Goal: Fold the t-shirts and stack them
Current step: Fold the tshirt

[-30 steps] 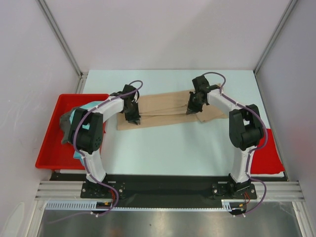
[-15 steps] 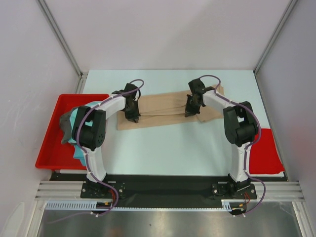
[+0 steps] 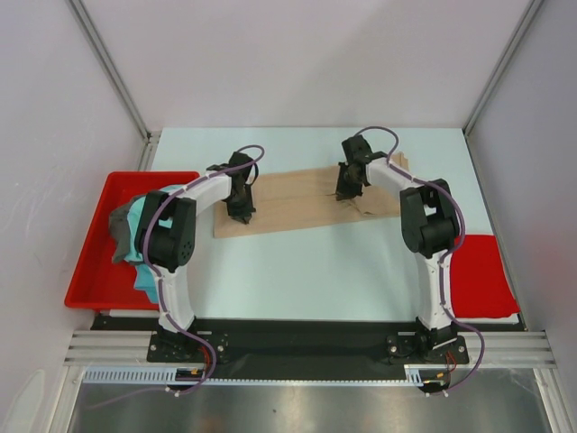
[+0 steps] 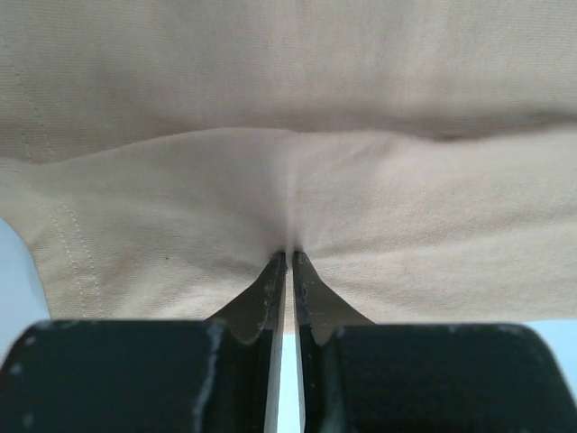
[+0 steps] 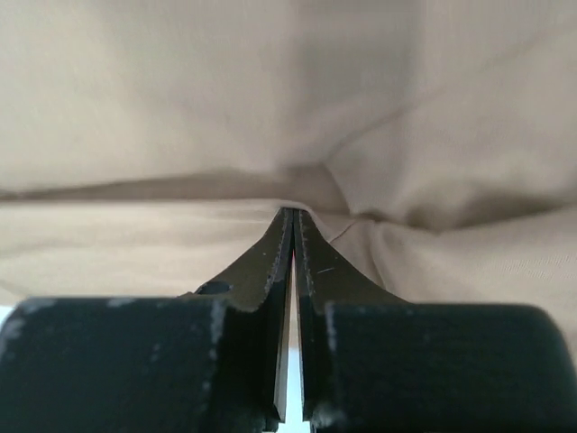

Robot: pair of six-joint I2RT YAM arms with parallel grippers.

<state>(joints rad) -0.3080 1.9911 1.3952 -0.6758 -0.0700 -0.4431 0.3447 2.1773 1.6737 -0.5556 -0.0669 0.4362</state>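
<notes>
The tan-beige t-shirt (image 3: 297, 198) lies as a long folded strip across the middle of the table. My left gripper (image 3: 242, 215) is shut on its near edge at the left end; in the left wrist view the cloth (image 4: 288, 162) puckers at the closed tips (image 4: 289, 255). My right gripper (image 3: 348, 191) is shut on the shirt's near fold at the right; the right wrist view shows the cloth (image 5: 270, 117) pinched at the tips (image 5: 292, 213). The teal t-shirt (image 3: 140, 271) and the dark grey t-shirt (image 3: 120, 225) lie bunched in the red tray.
The red plastic tray (image 3: 95, 280) sits off the table's left edge. A flat red mat (image 3: 482, 275) lies at the right edge. Metal frame posts rise at the back corners.
The right gripper has moved slightly toward the back; the left one has hardly moved. The strip now lies flatter, and its right end has shifted slightly left.
</notes>
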